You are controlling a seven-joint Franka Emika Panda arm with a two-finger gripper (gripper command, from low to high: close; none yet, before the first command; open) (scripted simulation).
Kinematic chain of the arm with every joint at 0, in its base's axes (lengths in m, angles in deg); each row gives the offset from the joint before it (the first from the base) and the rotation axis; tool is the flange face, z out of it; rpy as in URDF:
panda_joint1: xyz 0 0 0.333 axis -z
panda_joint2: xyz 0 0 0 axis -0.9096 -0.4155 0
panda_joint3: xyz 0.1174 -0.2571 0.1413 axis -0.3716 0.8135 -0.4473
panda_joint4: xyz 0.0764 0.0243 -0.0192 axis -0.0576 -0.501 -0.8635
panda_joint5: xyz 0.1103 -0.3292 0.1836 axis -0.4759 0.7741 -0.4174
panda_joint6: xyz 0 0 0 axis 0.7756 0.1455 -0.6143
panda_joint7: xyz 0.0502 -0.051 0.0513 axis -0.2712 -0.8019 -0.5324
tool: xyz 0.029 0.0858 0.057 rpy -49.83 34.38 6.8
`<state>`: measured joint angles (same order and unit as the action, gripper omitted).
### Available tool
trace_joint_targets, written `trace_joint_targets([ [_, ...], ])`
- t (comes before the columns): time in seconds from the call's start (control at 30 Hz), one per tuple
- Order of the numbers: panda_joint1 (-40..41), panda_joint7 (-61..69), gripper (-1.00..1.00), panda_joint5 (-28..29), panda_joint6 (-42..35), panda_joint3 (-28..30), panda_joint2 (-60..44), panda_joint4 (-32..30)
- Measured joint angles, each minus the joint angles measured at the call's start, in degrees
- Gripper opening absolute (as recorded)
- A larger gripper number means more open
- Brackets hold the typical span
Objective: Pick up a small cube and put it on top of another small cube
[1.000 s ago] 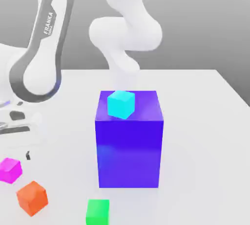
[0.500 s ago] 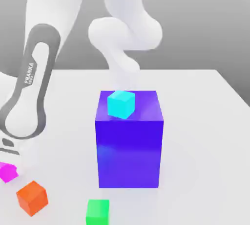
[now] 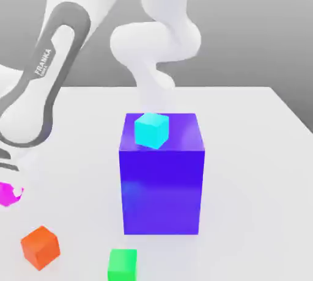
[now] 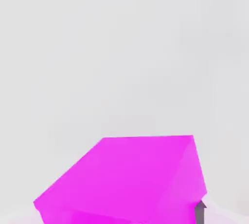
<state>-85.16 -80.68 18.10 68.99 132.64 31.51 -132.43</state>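
We see the big blue-purple block (image 3: 162, 173) w/ cyan cube (image 3: 151, 130) on top blocking mid-table. Orange cube (image 3: 40, 247) & green cube (image 3: 122, 264) sit near front-left. Table (image 3: 257, 151) on exterior view's right lies open.

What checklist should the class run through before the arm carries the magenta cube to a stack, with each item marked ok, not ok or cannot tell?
1. Gripper shut on the magenta cube: ok.
2. Cube sitting square in the grip: cannot tell.
3. Cyan cube top bare: ok.
4. Cyan cube resting steady on the big blue block: ok.
5. Orange cube and green cube away from the block: ok.
6. Magenta cube raised above the block's top: not ok.
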Motion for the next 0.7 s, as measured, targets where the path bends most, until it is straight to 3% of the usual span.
trace_joint_targets([
  [0.37,-12.3,0.0,-1.0,-2.2,-9.3,5.6,-7.7,0.6],
  [0.7,-26.5,0.0,-1.0,-0.3,-9.0,10.0,-4.4,1.1],
])
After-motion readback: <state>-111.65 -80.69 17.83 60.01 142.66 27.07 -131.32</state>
